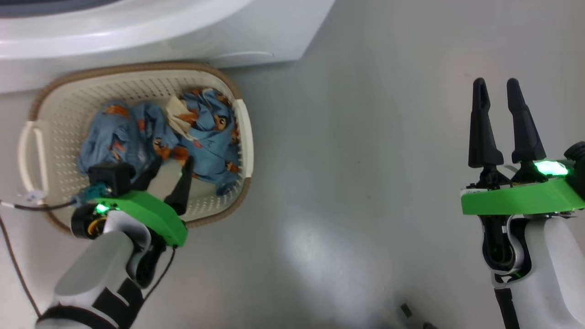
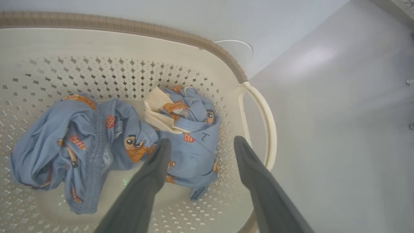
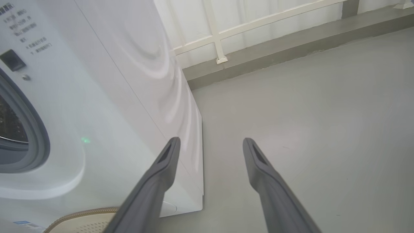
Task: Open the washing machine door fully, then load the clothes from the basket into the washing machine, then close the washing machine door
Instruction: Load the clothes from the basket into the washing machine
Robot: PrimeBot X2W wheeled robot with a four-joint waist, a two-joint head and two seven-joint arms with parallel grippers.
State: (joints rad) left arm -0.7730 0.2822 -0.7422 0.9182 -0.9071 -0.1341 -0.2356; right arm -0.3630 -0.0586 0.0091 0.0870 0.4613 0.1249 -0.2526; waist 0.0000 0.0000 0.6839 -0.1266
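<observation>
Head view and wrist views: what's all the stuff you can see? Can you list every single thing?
washing machine: one, white, behind the basket
basket: one, cream with brown rim, on the floor against the washer
clothes: two it seems, light blue with orange-brown bears, crumpled inside the basket
floor: grey, shiny, all around
railing: one, white, beyond the washer in the right wrist view
left gripper: one, dark fingers, open, over the clothes
right gripper: one, dark fingers, open, over bare floor
</observation>
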